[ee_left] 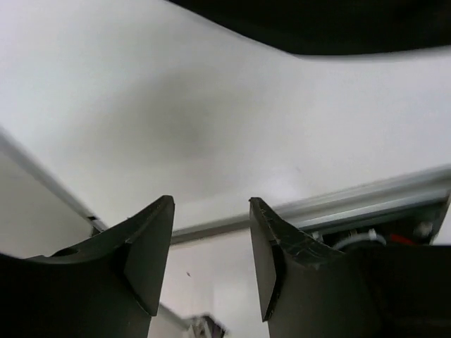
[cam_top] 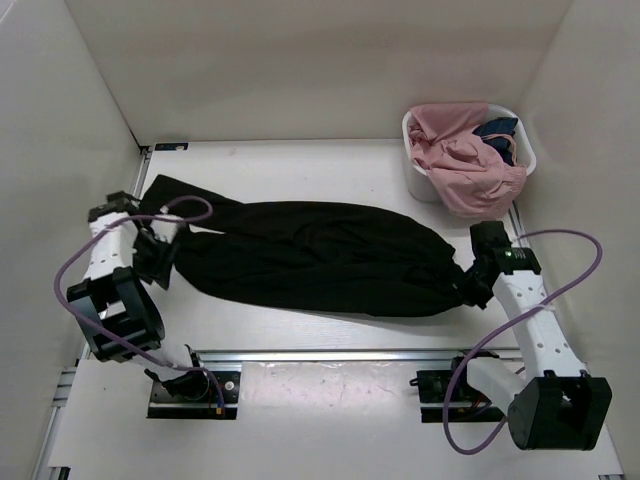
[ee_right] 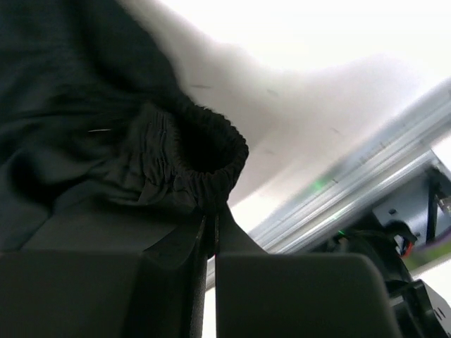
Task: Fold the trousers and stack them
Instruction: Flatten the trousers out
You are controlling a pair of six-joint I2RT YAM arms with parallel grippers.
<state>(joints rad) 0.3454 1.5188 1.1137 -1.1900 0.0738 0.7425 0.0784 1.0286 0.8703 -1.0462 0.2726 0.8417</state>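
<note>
The black trousers (cam_top: 320, 255) lie stretched across the table from back left to front right, folded lengthwise. My right gripper (cam_top: 472, 290) holds their right end. In the right wrist view its jaws (ee_right: 211, 222) are shut on the gathered elastic waistband (ee_right: 211, 158), with the dark fabric (ee_right: 77, 105) spreading up to the left. My left gripper (cam_top: 158, 268) is beside the left end of the trousers. In the left wrist view it (ee_left: 211, 211) stands open with only bare table between the fingers. A strip of black cloth (ee_left: 324, 24) shows at that view's top edge.
A white basket (cam_top: 420, 178) stands at the back right, holding a pink garment (cam_top: 470, 165) and a small dark blue garment (cam_top: 497, 130). A metal rail (cam_top: 350, 355) runs along the near side in front of the arm bases. White walls enclose the table.
</note>
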